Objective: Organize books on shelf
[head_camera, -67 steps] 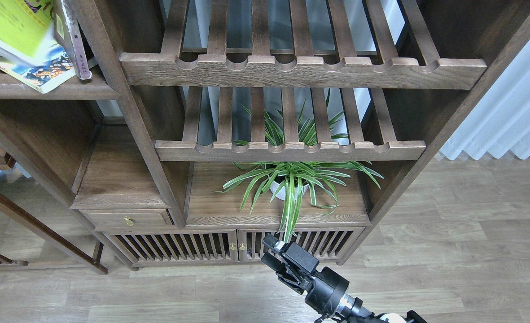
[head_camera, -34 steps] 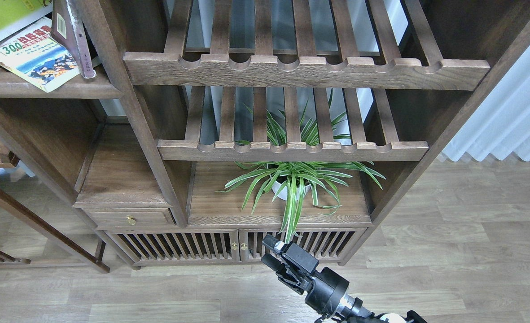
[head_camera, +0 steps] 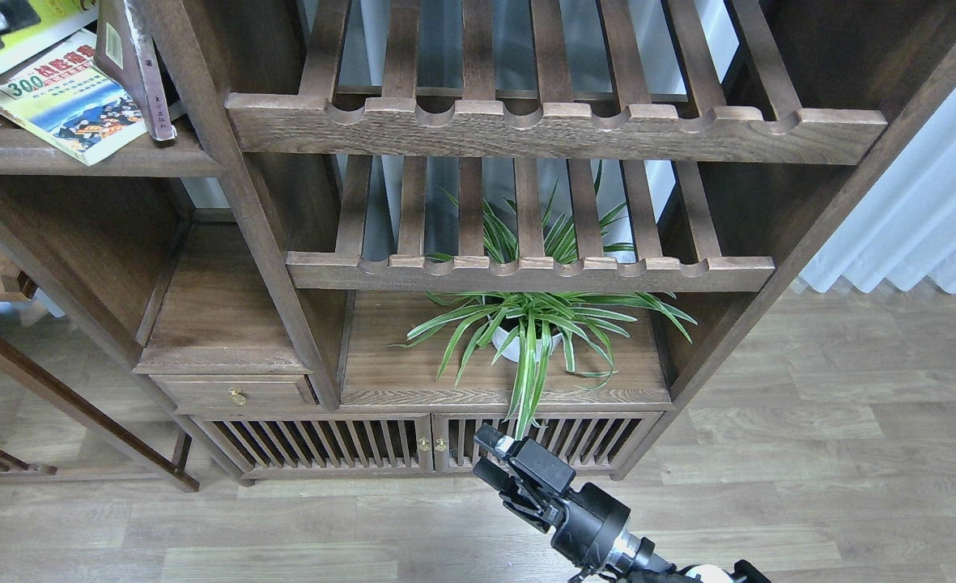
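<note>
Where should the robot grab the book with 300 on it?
Probably by the corner of the 300 book that sticks out past the shelf edge, coming from the front. It lies flat, and only there can one finger likely slip under it.

the dark wood shelf [head_camera: 81, 158] carries the "300" book [head_camera: 61, 101] lying flat, the maroon book [head_camera: 133, 65] leaning beside it.

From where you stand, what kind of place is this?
Probably a room in a home, perhaps a living room or study. A dark wooden cabinet holds books and a potted plant, the floor is wood-look planks, and a pale curtain hangs at the right.
</note>
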